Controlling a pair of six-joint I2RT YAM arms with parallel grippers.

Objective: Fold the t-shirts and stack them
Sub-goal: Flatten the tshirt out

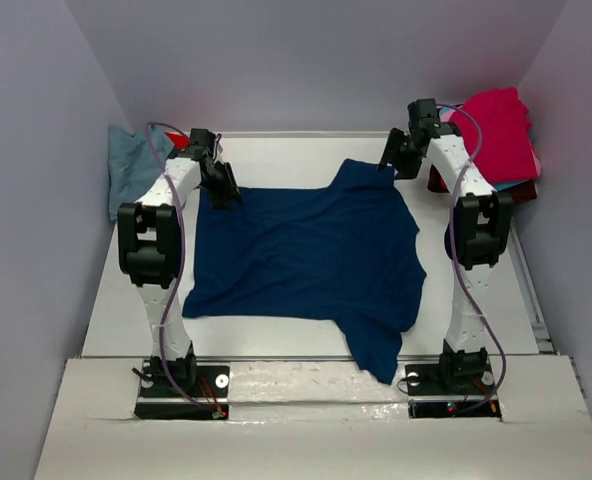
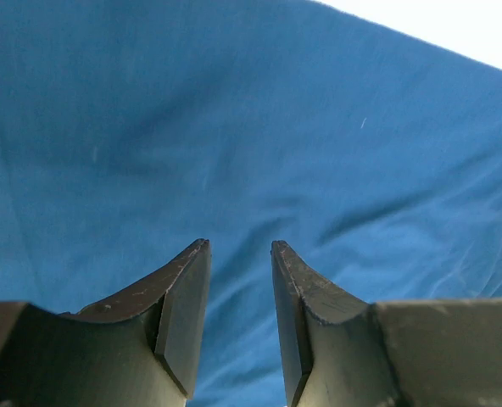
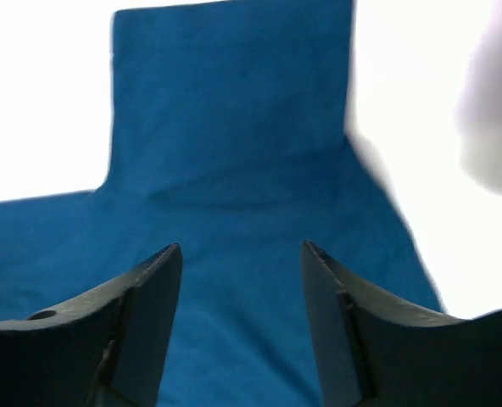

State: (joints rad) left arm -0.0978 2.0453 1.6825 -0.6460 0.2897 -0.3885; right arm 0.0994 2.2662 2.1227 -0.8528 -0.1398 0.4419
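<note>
left fingers (image 2: 181, 305) and right fingers (image 3: 149, 305) spread, empty; navy t-shirt (image 1: 306, 255) flat on worktop (image 1: 276, 150), not yet folded; other t-shirts (image 1: 496, 135) in the far corners.

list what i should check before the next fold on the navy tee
1. Navy tee lying flat: not ok, wrinkles run across the middle.
2. Left tool empty: ok, jaws apart, only cloth beneath.
3. Right tool empty: ok, jaws apart above the far sleeve.
4. Print side up or down: cannot tell, no print shows.
5. Red tee pile clear of the navy tee: ok, it sits apart at the far right.
</note>
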